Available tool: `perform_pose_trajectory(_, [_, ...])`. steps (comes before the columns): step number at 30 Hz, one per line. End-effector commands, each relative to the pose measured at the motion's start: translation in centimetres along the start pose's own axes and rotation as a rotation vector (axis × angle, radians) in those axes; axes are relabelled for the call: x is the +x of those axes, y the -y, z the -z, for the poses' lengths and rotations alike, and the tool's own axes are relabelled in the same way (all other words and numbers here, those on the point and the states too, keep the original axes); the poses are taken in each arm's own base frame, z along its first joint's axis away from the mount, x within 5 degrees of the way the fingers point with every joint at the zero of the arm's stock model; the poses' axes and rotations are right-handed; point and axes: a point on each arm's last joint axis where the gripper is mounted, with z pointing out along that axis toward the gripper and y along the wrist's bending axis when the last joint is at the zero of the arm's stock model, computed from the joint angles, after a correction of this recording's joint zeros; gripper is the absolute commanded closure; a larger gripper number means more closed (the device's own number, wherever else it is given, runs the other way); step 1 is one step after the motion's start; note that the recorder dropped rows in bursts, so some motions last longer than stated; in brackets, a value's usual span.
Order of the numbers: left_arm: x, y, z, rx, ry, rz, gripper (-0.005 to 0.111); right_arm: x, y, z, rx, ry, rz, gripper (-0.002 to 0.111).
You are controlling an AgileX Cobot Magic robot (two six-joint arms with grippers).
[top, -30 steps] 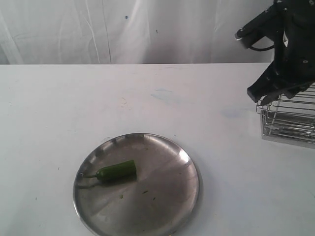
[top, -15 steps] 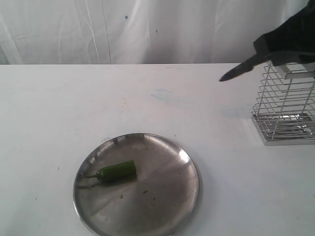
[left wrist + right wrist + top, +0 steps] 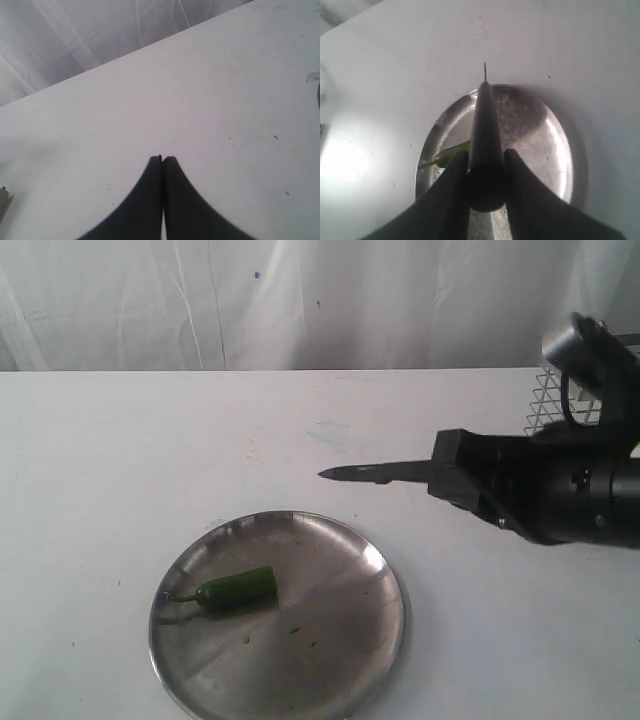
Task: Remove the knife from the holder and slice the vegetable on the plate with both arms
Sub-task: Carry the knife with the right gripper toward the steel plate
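Observation:
My right gripper is shut on the black knife, which points left above the table, its tip beyond the plate's far rim. In the right wrist view the knife runs between my two fingers, over the plate. The shiny round plate lies at the front of the table with the green pepper on its left part, stem to the left. The pepper is partly hidden behind a finger. The wire holder shows behind the right arm. My left gripper is shut and empty over bare table.
A white cloth hangs behind the white table. The right arm's black body covers most of the holder at the right edge. A faint bluish stain marks the tabletop's middle.
The right gripper lifted the knife out of the holder, swung it from the upper right, and carried it left and down toward the plate. The pepper and plate stayed put.

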Motion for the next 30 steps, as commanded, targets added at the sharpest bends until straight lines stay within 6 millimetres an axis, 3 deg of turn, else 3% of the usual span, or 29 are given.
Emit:
perform_pose_trajectory(1, [0.1,0.0,0.0,0.002,0.004,-0.012,0.107,1.9,2.0,-0.3,0.04,0.026,-0.095,0.108])
perform_pose_trajectory(5, [0.1,0.0,0.0,0.002,0.004,-0.012,0.107,3.9,3.0,-0.6,0.057,-0.06,-0.103,0.108])
perform_pose_trajectory(10, [0.1,0.0,0.0,0.002,0.004,-0.012,0.107,3.9,4.0,-0.8,0.095,0.037,-0.172,0.108])
perform_pose_trajectory(15, [0.1,0.0,0.0,0.002,0.004,-0.014,0.107,4.4,3.7,-0.8,0.068,-0.024,-0.136,0.108])
perform_pose_trajectory(21, [0.1,0.0,0.0,0.001,0.004,-0.016,0.107,4.0,3.4,-0.8,0.031,0.023,-0.147,0.108])
perform_pose_trajectory(26, [0.1,0.0,0.0,0.001,0.004,-0.016,0.107,4.4,2.7,-0.8,-0.05,-0.026,0.018,0.108])
perform_pose_trajectory(30, [0.1,0.0,0.0,0.001,0.004,-0.016,0.107,4.2,2.6,-0.8,-0.065,-0.001,-0.057,0.108])
